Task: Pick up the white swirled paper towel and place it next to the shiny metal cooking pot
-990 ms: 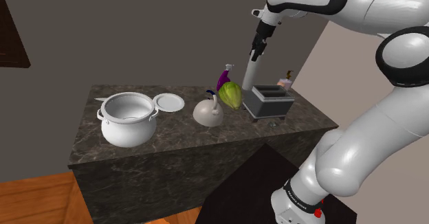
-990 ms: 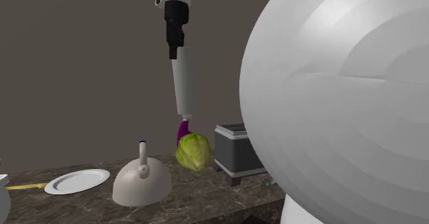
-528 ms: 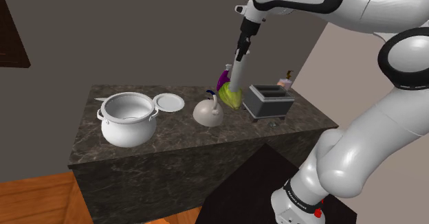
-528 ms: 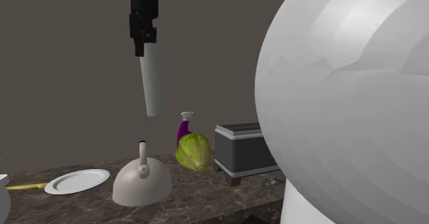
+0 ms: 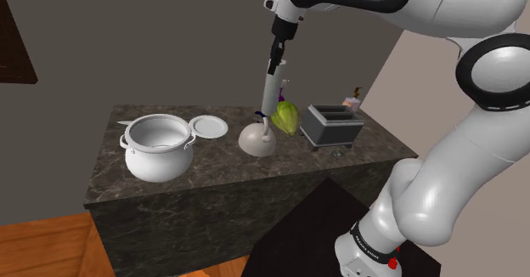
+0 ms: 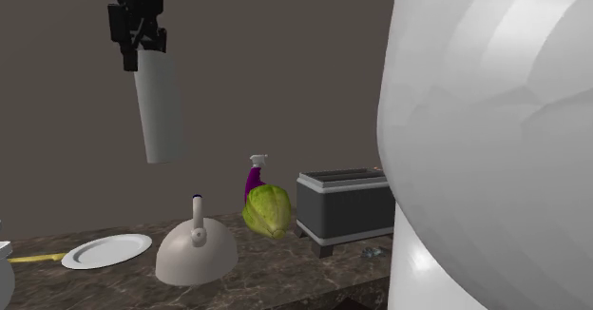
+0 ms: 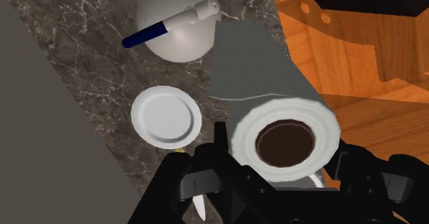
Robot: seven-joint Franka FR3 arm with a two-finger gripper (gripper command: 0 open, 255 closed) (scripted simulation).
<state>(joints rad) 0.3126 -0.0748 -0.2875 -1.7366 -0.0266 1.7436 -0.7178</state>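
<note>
Pincer [image 6: 141, 51]: clenched on the upper end of the paper towel roll [image 6: 159, 108], black fingers pressing its outer wall from opposite sides. The wrist view looks down past the brown core.

Roll: hangs in the air, long axis nearly vertical, lower end free. In the second exterior view it is above the white kettle [image 5: 257, 139], which lies at 5 o'clock, and apart from it.

Worktop [image 5: 221, 175], shoulder view: the metal pot [image 5: 157, 152] is at 8 o'clock from the roll, well apart. A white plate [image 5: 208, 127] lies just beside the pot at 1 o'clock. A green cabbage [image 5: 286, 116] and a grey toaster [image 5: 333, 124] stand at 3 o'clock from the kettle.

Judgement: carry is under way, placing not yet done.

Risks:
- The grip is at one end only, on soft paper. A quick swing could let the roll pivot or slide out.
- A low path to the pot could clip the kettle's upright handle.
- The roll could come down onto the plate or against the pot's rim.
- Released while tilted, the tall roll would likely topple and roll off.
</note>
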